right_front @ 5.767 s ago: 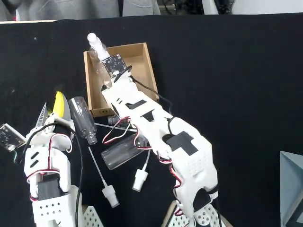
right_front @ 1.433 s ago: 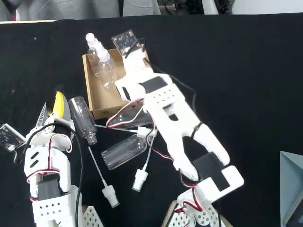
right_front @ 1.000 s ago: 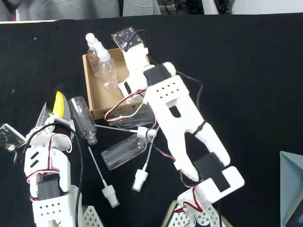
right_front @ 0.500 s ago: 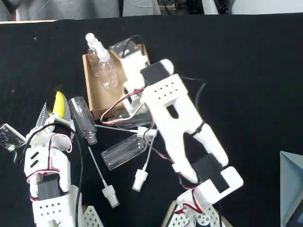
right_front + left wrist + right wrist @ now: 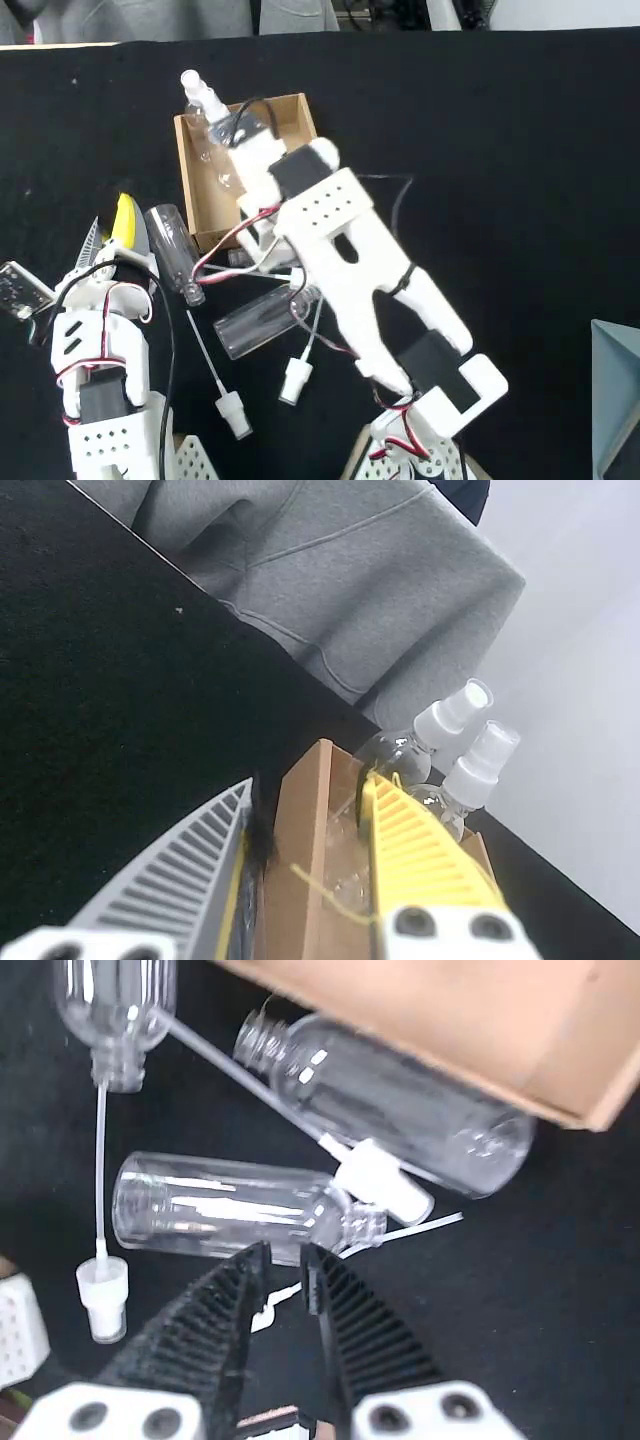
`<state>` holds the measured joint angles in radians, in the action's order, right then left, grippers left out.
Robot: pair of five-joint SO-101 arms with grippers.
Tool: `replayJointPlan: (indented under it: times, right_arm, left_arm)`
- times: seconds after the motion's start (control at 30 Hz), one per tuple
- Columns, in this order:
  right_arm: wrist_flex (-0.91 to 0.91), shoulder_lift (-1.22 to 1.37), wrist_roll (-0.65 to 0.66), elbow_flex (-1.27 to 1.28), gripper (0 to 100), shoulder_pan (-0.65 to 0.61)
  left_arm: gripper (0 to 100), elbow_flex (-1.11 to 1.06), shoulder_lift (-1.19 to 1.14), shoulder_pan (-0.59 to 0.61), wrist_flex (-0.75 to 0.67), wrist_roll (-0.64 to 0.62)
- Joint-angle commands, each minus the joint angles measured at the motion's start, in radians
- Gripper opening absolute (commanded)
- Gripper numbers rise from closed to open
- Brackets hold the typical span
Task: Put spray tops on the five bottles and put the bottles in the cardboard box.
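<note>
The cardboard box [image 5: 298,118] lies at the table's back left. Two clear bottles with white spray tops [image 5: 202,92] lean in its far left corner, and the same bottles with spray tops [image 5: 455,745] appear in the left wrist view. My right arm [image 5: 330,230] reaches over the box. Its gripper [image 5: 285,1255] hangs over an uncapped lying bottle [image 5: 230,1208], open by a narrow gap and holding nothing. Another uncapped bottle [image 5: 390,1090] lies against the box wall [image 5: 450,1020], with a spray top [image 5: 380,1182] beside it. A third bottle [image 5: 175,250] lies beside my left gripper [image 5: 108,228], which is open and empty.
Two loose spray tops with long tubes [image 5: 295,378] [image 5: 232,412] lie near the front edge between the arms. A grey object [image 5: 615,400] stands at the right edge. The right half of the black table is bare.
The right arm's wrist drew back from the box's far side towards its front and left. Both capped bottles stay in the box. The left arm has not moved.
</note>
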<state>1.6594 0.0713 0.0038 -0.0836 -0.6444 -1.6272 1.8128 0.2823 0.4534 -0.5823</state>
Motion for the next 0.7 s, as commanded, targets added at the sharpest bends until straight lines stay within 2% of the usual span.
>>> replayJointPlan:
  times: [0.0, 0.2, 0.37, 0.67]
  right_arm:
    - [-0.043, -0.084, 0.031, 0.030, 1.1, -0.060]
    - [-0.043, -0.081, 0.138, 0.042, 1.2, -0.063]
    - [-0.043, -0.082, 0.324, 0.041, 1.3, -0.063]
    - [-0.044, -0.074, 0.578, 0.038, 1.3, -0.063]
  left_arm:
    - [16, 0.033, 0.009, 0.012, -0.026, -0.005]
    - [16, 0.041, 0.009, 0.054, -0.026, -0.006]
    - [16, 0.042, 0.009, 0.070, -0.026, -0.011]
    - [16, 0.042, 0.009, 0.070, -0.026, -0.012]
